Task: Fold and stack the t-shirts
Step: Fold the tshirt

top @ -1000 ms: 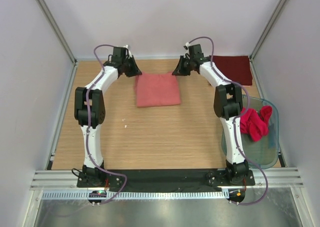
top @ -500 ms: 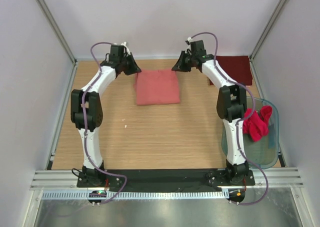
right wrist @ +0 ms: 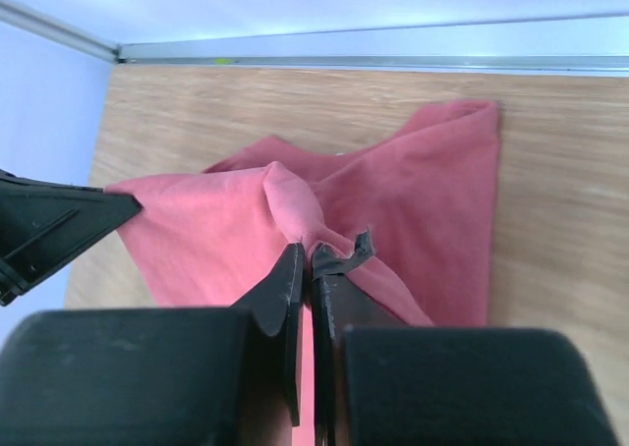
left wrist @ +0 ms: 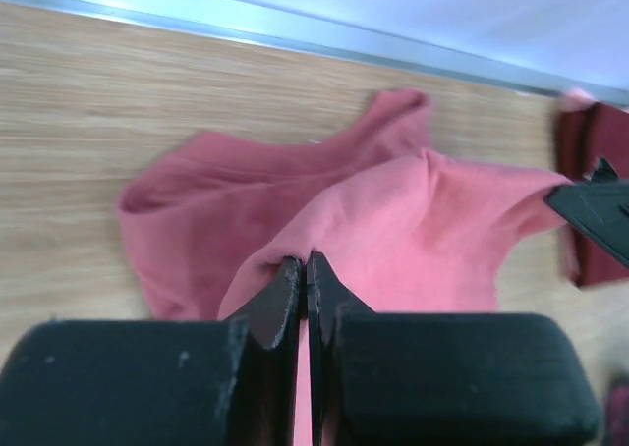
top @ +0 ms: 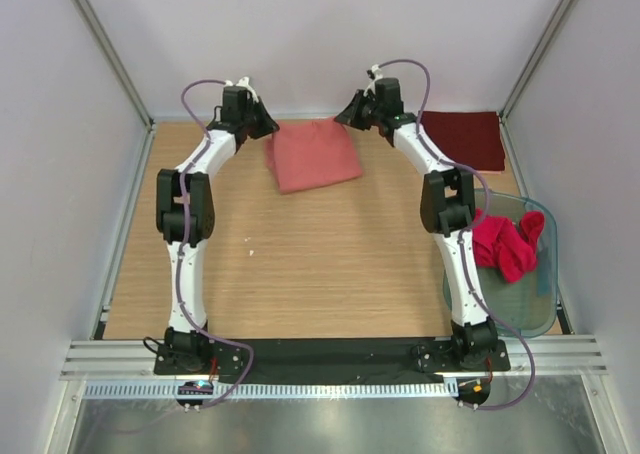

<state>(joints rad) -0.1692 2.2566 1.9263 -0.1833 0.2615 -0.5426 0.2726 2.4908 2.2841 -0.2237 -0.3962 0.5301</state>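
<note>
A folded salmon-pink t-shirt (top: 314, 156) hangs tilted at the far middle of the table, its far edge lifted off the wood. My left gripper (top: 268, 125) is shut on its far left corner; the cloth (left wrist: 413, 220) bunches at the closed jaws. My right gripper (top: 345, 115) is shut on its far right corner, cloth (right wrist: 403, 210) pinched at the jaw tips. A folded dark maroon t-shirt (top: 464, 139) lies flat at the far right corner. Brighter red-pink t-shirts (top: 506, 244) lie crumpled in the tub.
A translucent greenish plastic tub (top: 530, 294) stands at the right edge beside my right arm. The enclosure's back wall and metal rail (top: 320, 116) run just behind both grippers. Light wood table (top: 300, 264) stretches toward the arm bases.
Both grippers moved toward the back wall and up, lifting the salmon-pink shirt's far edge. The shirt, already held up by its far edge before, now hangs tilted and shifted back.
</note>
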